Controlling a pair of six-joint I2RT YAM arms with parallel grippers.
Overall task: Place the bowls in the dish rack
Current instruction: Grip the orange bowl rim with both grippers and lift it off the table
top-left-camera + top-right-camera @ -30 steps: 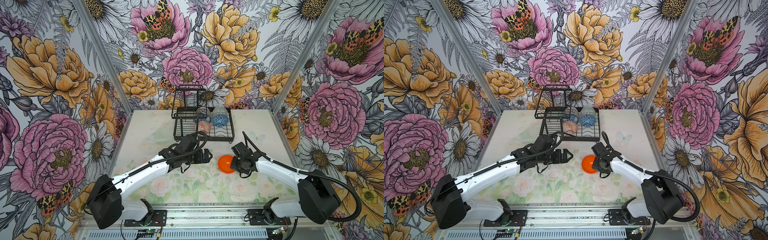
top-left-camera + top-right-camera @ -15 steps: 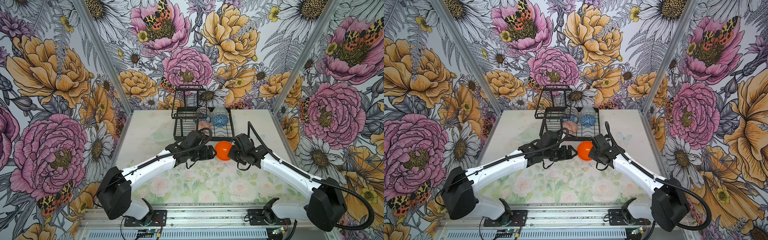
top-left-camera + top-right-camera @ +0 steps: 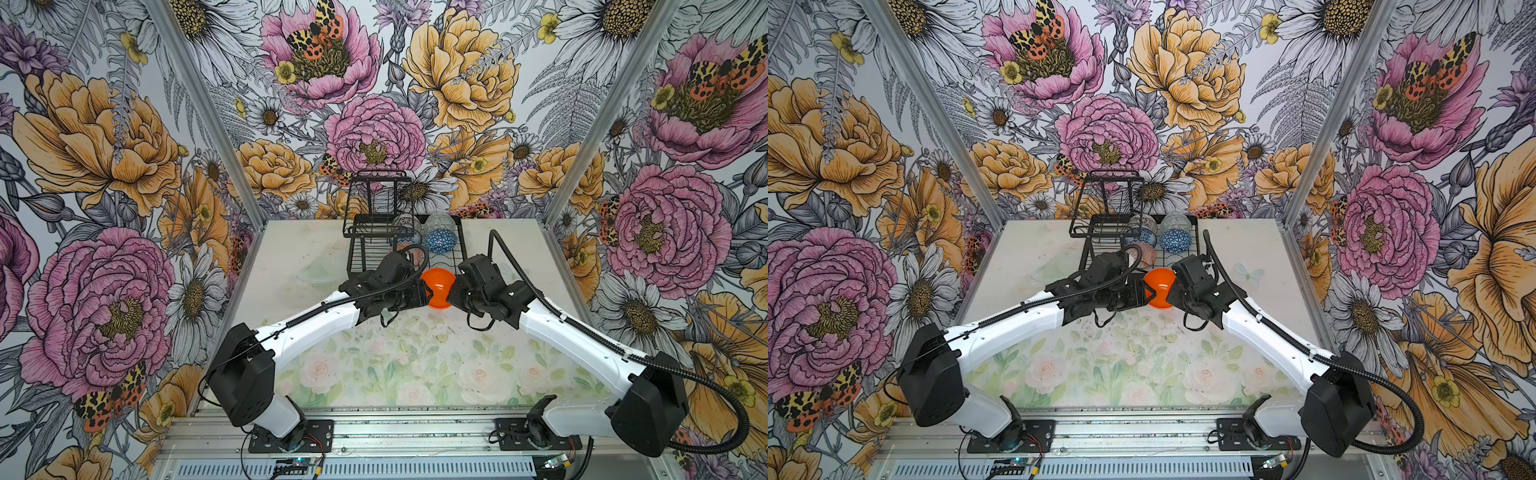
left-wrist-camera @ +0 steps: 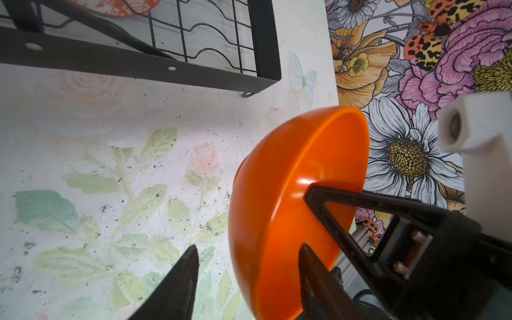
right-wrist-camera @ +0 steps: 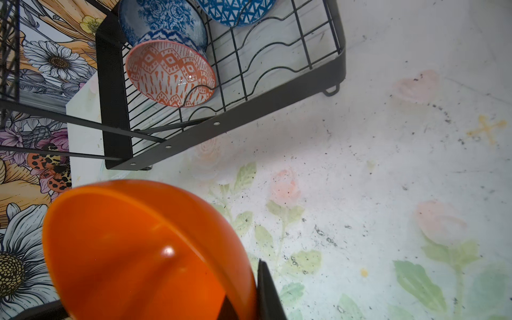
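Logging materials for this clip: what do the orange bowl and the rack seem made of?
The orange bowl: even colour, glossy, with a sharp highlight; plastic or glazed ceramic, cannot tell which. The rack: thin black wires in a flat drilled band, matte; likely coated metal.

Bright, even, diffuse light is filling both top views; shadows are falling faint and soft on the pale floral-printed desk (image 3: 415, 365). A small glare spot is showing on the glossy plain orange bowl (image 5: 138, 249). Wrist views are bowing straight lines toward their edges.
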